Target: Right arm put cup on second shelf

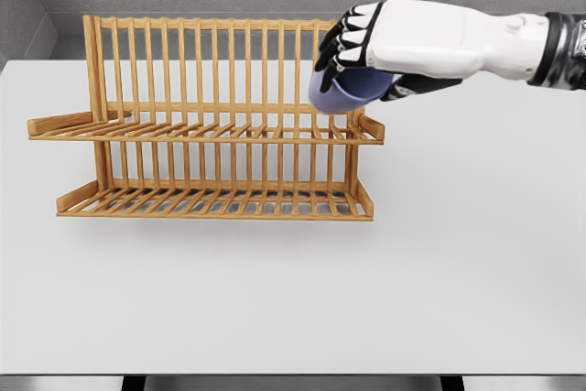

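A wooden two-tier dish rack stands on the white table, left of centre. My right hand comes in from the right edge and hangs over the rack's right end, its dark fingers shut on a pale blue cup. The cup is tilted on its side, its mouth facing left, just above the right end of the upper shelf. Whether it touches the slats I cannot tell. The lower shelf holds nothing. Most of the cup is hidden under my palm.
The rack's tall back slats rise behind the upper shelf. A grey wall runs behind the table. The table's front edge lies near the bottom of the picture.
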Controlling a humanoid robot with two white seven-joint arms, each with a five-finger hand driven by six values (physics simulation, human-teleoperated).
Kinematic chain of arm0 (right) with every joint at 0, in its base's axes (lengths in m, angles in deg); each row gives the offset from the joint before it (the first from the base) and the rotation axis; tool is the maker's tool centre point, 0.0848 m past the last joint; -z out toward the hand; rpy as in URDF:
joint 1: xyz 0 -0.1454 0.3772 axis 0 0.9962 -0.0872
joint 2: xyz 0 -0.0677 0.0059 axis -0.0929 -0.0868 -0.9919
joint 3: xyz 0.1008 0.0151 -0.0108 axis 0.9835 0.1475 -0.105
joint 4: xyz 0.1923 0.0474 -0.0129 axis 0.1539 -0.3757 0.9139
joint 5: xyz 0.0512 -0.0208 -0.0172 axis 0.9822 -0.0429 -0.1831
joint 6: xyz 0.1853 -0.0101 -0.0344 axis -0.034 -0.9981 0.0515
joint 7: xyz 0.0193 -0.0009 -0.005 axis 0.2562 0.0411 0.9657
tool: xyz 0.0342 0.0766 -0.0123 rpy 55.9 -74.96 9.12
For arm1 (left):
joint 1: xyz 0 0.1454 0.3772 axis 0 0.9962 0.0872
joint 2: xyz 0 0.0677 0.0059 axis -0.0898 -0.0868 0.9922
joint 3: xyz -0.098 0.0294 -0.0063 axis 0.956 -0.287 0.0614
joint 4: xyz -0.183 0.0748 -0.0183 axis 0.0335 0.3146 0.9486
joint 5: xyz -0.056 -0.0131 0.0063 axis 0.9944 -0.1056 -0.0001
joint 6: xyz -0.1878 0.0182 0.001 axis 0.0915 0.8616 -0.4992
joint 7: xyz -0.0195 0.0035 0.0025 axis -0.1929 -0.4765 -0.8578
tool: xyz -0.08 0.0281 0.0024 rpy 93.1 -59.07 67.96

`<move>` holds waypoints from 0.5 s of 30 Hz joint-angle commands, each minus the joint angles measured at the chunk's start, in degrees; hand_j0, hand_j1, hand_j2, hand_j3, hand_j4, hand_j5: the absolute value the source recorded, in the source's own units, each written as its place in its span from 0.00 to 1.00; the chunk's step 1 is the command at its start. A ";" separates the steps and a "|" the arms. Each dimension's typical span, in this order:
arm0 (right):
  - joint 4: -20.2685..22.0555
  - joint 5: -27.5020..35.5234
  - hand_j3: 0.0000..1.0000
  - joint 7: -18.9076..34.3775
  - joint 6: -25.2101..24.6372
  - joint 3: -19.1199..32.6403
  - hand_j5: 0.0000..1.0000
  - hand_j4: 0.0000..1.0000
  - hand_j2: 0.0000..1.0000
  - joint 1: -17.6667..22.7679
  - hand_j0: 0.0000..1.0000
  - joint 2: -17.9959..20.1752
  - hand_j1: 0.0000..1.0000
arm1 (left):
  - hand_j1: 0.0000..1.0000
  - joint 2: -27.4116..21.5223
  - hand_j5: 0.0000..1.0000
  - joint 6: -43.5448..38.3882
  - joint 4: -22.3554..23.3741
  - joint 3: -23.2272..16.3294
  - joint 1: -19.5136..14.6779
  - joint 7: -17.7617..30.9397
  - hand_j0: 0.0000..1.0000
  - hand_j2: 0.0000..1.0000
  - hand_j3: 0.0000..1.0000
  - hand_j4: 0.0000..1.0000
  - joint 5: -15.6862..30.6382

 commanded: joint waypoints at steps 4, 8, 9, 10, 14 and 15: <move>0.02 0.33 0.62 -0.04 1.33 -1.82 0.62 0.62 0.62 0.09 0.62 -0.11 0.62 | 1.00 0.00 1.00 0.00 -0.01 0.00 0.00 0.01 1.00 1.00 1.00 1.00 0.02; -0.06 0.33 0.62 -0.04 1.16 -3.58 0.62 0.62 0.62 0.09 0.62 -0.11 0.62 | 1.00 0.00 1.00 0.00 -0.01 0.00 0.00 0.01 1.00 1.00 1.00 1.00 0.02; -0.07 0.33 0.62 -0.04 1.07 -3.67 0.62 0.62 0.62 0.09 0.62 -0.11 0.62 | 1.00 0.00 1.00 0.00 -0.09 0.00 0.00 0.01 1.00 1.00 1.00 1.00 0.02; -0.07 0.33 0.62 -0.04 1.07 -3.67 0.62 0.62 0.62 0.09 0.62 -0.11 0.62 | 1.00 0.00 1.00 0.00 -0.01 0.09 0.00 0.01 1.00 1.00 1.00 1.00 0.02; -0.07 0.33 0.65 -0.04 0.28 -4.55 0.65 0.65 0.65 0.00 0.65 -0.20 0.65 | 1.00 0.00 1.00 0.00 -0.01 0.09 0.00 0.01 1.00 1.00 1.00 1.00 0.02; -0.07 0.33 0.66 -0.04 0.28 -4.72 0.66 0.66 0.66 0.00 0.66 -0.20 0.66 | 1.00 0.00 1.00 0.00 -0.01 0.00 0.00 0.01 1.00 1.00 1.00 1.00 0.02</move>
